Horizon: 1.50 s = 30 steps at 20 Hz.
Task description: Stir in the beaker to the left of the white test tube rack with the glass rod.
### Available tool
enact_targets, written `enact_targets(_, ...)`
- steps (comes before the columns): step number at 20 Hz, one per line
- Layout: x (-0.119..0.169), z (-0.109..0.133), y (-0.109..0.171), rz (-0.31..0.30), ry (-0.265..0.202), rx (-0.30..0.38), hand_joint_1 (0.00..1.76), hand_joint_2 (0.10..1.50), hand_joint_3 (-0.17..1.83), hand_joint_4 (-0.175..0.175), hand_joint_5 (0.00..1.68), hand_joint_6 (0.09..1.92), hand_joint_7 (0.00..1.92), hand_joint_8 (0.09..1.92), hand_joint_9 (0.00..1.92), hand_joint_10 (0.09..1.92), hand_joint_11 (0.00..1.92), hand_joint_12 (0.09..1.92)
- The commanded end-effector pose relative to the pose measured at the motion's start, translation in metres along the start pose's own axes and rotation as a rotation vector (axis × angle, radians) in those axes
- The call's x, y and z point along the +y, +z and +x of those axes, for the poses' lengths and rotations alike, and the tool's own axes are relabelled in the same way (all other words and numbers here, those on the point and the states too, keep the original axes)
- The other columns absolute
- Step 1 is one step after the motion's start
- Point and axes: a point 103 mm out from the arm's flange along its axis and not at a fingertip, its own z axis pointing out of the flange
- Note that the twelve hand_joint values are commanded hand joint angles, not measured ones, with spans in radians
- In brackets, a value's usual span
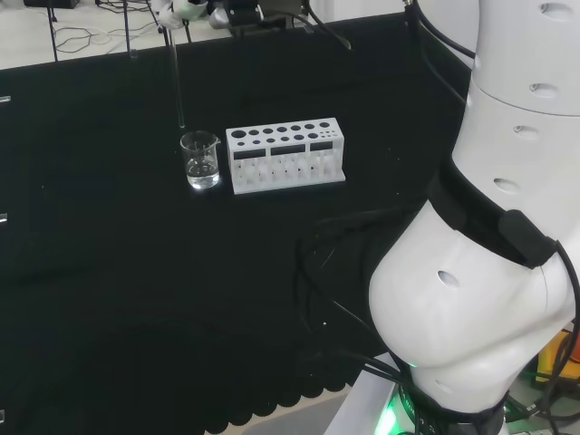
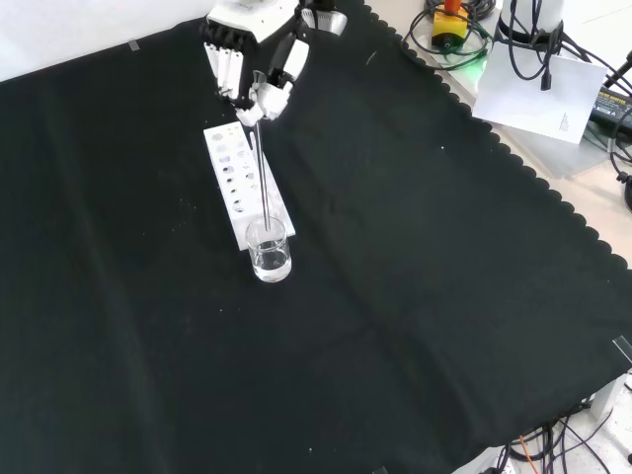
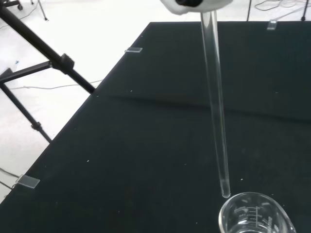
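One glass rod pinched in hand, one beaker, one white rack; rod tip just above rim in wrist view.

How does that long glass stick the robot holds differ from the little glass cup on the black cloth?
The glass rod is long and thin; the beaker is short and wide. The rod hangs in the air, pinched by the hand, its tip just above the rim; the beaker stands on the cloth beside the white rack. The beaker holds some clear liquid. Both are clear glass.
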Motion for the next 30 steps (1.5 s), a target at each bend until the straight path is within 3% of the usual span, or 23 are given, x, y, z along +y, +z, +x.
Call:
enact_targets(1, 0.000, 0.000, 0.003, 0.006, -0.016, -0.001, 1.28, 1.08, 0.08, -0.175, 1.00, 0.69, 1.00, 1.32, 1.53, 1.09, 1.45, 1.16)
enact_targets(10, -0.008, -0.018, 0.004, 0.006, 0.001, 0.001, 1.28, 1.08, 0.08, -0.175, 0.99, 0.69, 0.99, 1.32, 1.53, 1.09, 1.45, 1.16)
enact_targets(18, -0.008, -0.019, 0.012, 0.010, -0.005, 0.000, 1.28, 1.08, 0.07, -0.175, 0.99, 0.70, 0.99, 1.32, 1.53, 1.10, 1.45, 1.17)
enact_targets(22, -0.004, -0.024, 0.014, 0.029, 0.004, 0.042, 1.28, 1.09, 0.07, -0.175, 0.99, 0.70, 0.99, 1.32, 1.53, 1.10, 1.45, 1.17)
enact_targets(30, 0.006, -0.037, 0.023, 0.038, 0.005, 0.027, 1.28, 1.09, 0.07, -0.175, 0.99, 0.70, 0.99, 1.32, 1.52, 1.10, 1.45, 1.17)
